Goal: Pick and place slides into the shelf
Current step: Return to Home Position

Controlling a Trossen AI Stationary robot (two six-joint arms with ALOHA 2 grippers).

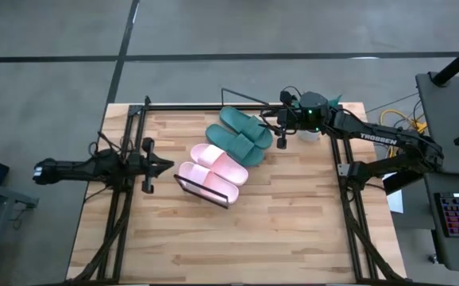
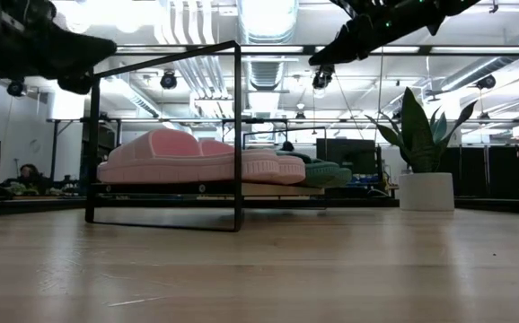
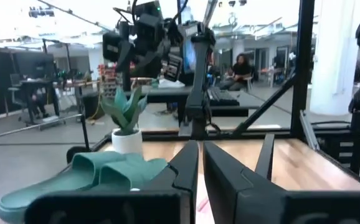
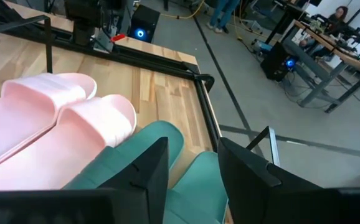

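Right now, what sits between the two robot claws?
Pink sandals and green sandals on the shelf, between left gripper and right gripper; the high view shows it.

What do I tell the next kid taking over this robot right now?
The left tool is shut and empty, raised at the table's left edge.
The right tool is open and empty, raised just beside the green slides.
The two pink slides and the two green ones lie side by side on the shelf.
Done: all four slides placed.
Left to do: probably only parking the arms.
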